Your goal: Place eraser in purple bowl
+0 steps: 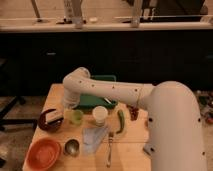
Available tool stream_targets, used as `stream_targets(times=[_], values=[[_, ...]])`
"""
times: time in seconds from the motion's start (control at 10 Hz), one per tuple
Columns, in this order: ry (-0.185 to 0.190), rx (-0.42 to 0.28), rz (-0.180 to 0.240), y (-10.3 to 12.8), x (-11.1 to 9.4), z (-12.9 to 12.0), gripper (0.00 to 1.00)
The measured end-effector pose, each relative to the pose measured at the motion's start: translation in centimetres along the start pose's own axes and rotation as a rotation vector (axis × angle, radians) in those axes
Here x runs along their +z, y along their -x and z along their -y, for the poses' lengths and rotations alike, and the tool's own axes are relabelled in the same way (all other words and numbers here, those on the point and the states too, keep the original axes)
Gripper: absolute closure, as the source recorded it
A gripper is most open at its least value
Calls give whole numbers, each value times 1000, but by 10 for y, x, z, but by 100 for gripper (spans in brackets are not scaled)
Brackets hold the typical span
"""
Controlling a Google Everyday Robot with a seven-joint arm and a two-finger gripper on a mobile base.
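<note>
The purple bowl [48, 125] sits on the left side of the wooden table [130, 145]. It looks dark maroon. A pale rectangular eraser [51, 117] lies across the bowl's top, over its inside. My gripper [61, 113] hangs from the white arm [100, 90] at the bowl's right rim, right next to the eraser. I cannot tell whether it touches the eraser.
An orange bowl [44, 152] and a small metal cup [71, 147] stand at the front left. A green cup [76, 116], a white cup [100, 115], a green vegetable [120, 121], a blue cloth [94, 137], a fork [109, 147] and a green tray [97, 99] fill the middle.
</note>
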Motion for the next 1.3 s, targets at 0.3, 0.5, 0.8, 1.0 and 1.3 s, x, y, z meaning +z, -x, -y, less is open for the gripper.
stream_targets(times=[0.3, 0.5, 0.8, 1.0, 1.3], values=[[18, -19, -14, 6, 13, 5, 100], [44, -32, -25, 11, 26, 7, 100], [77, -47, -41, 15, 40, 11, 100], [86, -53, -44, 17, 43, 11, 98], [86, -53, -45, 17, 43, 11, 71]])
